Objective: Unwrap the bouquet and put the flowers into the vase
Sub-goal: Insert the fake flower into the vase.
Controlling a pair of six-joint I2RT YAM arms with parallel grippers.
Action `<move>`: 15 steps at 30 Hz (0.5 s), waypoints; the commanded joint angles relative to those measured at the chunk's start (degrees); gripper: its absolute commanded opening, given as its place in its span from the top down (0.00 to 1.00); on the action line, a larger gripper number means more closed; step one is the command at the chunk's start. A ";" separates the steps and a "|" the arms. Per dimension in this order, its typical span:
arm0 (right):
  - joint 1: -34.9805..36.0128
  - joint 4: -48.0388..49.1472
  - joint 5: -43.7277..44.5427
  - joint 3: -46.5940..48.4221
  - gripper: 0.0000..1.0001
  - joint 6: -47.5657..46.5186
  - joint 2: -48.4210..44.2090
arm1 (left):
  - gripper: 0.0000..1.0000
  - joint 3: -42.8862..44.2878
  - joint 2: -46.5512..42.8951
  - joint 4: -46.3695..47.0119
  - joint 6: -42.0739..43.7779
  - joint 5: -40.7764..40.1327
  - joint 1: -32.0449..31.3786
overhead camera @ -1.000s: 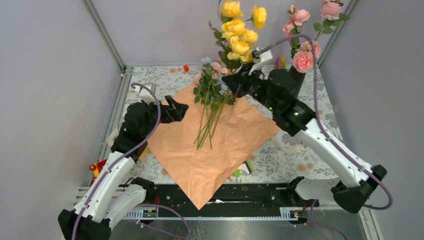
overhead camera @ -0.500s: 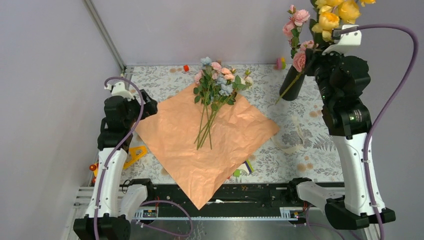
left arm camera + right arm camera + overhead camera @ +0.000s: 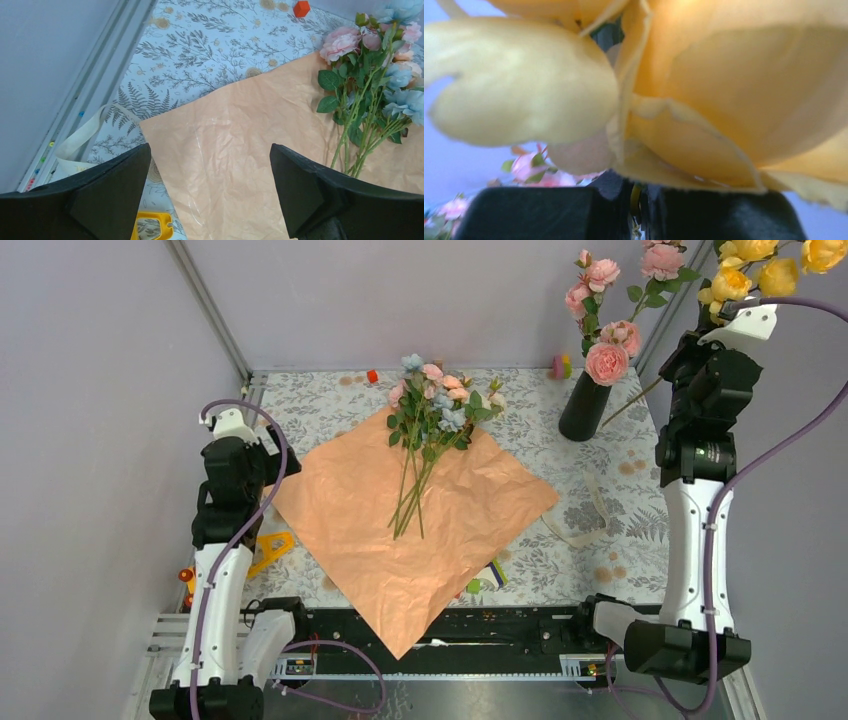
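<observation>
The bouquet lies unwrapped: its peach paper (image 3: 420,515) is spread flat on the table, and small pink, blue and cream flowers (image 3: 432,410) lie on its far corner. A black vase (image 3: 584,408) stands at the back right. My right gripper (image 3: 703,340) is raised high beside the vase, shut on the stem of a yellow flower spray (image 3: 765,265). Its long stem (image 3: 632,398) slants down toward the vase. Yellow petals (image 3: 724,90) fill the right wrist view above that gripper (image 3: 636,197). My left gripper (image 3: 210,165) hangs open and empty over the paper's (image 3: 240,150) left corner.
Tall pink roses (image 3: 606,362) stand in the vase. A small red cube (image 3: 372,375) sits at the back. A yellow plastic piece (image 3: 268,545) and a white strap (image 3: 85,140) lie left of the paper. A loose ribbon strip (image 3: 580,525) lies to its right. Grey walls close three sides.
My right arm carried the yellow flowers from above the paper up and to the right, past the vase. My left arm drew back to the paper's left corner and stayed open.
</observation>
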 commanded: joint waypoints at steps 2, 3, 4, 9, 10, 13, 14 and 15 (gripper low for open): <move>-1.01 25.34 1.85 -3.51 1.00 -4.15 3.14 | 0.01 -0.27 -1.96 3.62 2.69 -4.24 0.11; -1.01 26.94 2.04 -2.86 1.00 -4.61 4.50 | 0.01 -0.65 -2.13 4.04 2.87 -4.66 0.16; -1.01 28.42 2.21 -2.08 1.00 -5.03 5.92 | 0.01 -1.12 -2.22 4.41 3.02 -5.02 0.21; -1.01 36.14 1.58 2.05 1.00 -5.95 13.69 | 0.01 -1.67 -1.60 4.97 3.49 -5.53 0.29; -1.01 37.93 2.19 2.55 1.00 -6.09 15.08 | 0.01 -1.67 -1.45 4.97 3.58 -5.67 0.32; -1.01 41.53 2.77 4.07 1.00 -6.84 18.75 | 0.01 -1.76 -1.28 5.03 4.02 -6.34 0.52; -1.01 41.40 2.53 4.97 1.00 -6.76 19.78 | 0.01 -1.86 -1.34 5.05 4.12 -6.69 0.64; -1.01 41.01 1.82 5.96 1.00 -6.67 20.83 | 0.01 -1.99 -1.30 5.10 4.13 -6.85 0.71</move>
